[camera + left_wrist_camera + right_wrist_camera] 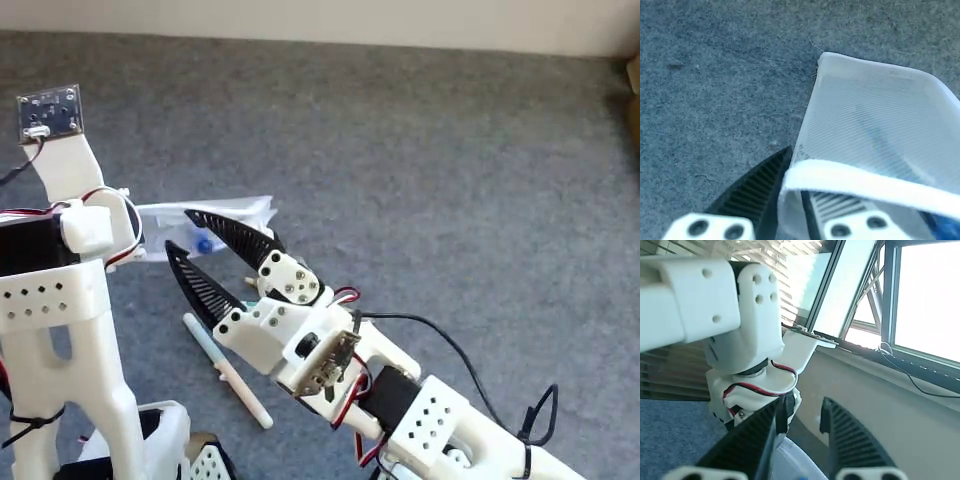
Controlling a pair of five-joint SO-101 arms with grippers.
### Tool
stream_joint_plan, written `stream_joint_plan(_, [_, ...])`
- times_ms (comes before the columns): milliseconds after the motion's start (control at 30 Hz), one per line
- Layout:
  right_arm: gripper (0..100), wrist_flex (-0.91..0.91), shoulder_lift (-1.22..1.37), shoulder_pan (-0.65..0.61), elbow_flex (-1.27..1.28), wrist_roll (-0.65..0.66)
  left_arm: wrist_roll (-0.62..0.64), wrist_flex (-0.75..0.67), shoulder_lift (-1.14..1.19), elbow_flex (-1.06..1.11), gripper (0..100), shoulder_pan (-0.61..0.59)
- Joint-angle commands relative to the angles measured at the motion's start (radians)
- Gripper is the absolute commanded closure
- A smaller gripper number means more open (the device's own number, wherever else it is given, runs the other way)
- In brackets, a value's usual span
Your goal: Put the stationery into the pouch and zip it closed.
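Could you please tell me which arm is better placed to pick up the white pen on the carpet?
Right, probably: the open right gripper sits near the slim white pen, while the left gripper is clamped on the translucent white mesh pouch.

Left gripper points down, fingers pinched on the pouch rim; right gripper is held higher (black fingers spread wide), aimed toward the left arm

Daylight floods through the windows, glaring white. My bench is evenly lit with faint, soft shadows, and the pouch glows pale.
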Motion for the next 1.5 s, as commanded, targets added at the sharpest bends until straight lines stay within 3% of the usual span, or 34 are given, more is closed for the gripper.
stream_joint_plan(0, [89.2, 0.025, -0.019, 0.015, -0.013, 0.014, -0.008, -0.020, 0.007, 0.002, 99, -0.013])
stream_joint_plan(400, [89.2, 0.038, -0.019, 0.084, -0.022, 0.009, -0.008, -0.034, 0.007, 0.002, 99, -0.018])
stream_joint_plan(567, [89.2, 0.188, -0.045, 0.085, -0.090, 0.008, -0.009, -0.043, 0.007, 0.002, 99, -0.021])
stream_joint_plan(967, [89.3, 0.588, -0.130, 0.214, -0.191, 0.008, -0.005, -0.034, 0.005, -0.074, 99, -0.189])
stream_joint_plan(1267, [89.3, 0.746, -0.111, 0.239, -0.173, 0.008, -0.002, -0.040, -0.105, -0.068, 99, -0.283])
stream_joint_plan(1467, [89.3, 0.786, 0.045, 0.237, -0.166, 0.008, -0.002, -0.084, -0.153, 0.005, 99, -0.286])
